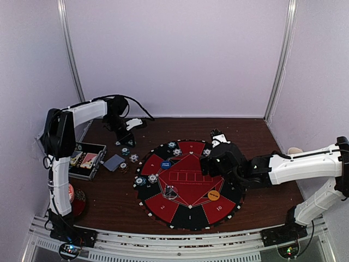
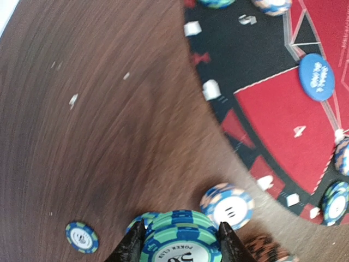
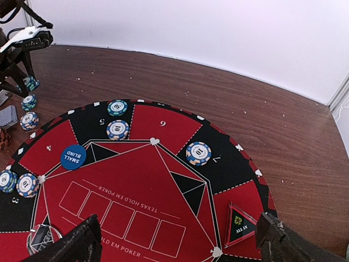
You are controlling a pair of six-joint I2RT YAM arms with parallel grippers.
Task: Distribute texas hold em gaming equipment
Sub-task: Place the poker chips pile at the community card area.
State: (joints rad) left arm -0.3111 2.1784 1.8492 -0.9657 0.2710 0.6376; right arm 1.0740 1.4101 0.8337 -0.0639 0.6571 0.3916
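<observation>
Lab test booth; plain white panel walls (image 1: pixel 180 54) box in a wooden table (image 1: pixel 262 136).

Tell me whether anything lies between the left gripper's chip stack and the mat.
The left gripper is shut on the teal chip stack. One blue-and-white chip stack lies on the table between it and the mat. Nothing else visible blocks the way.

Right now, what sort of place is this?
Probably a lab test booth, not a card room: plain white walls enclose a wooden table, a metal rail runs along its near edge, and a poker mat with chips lies on it.
</observation>
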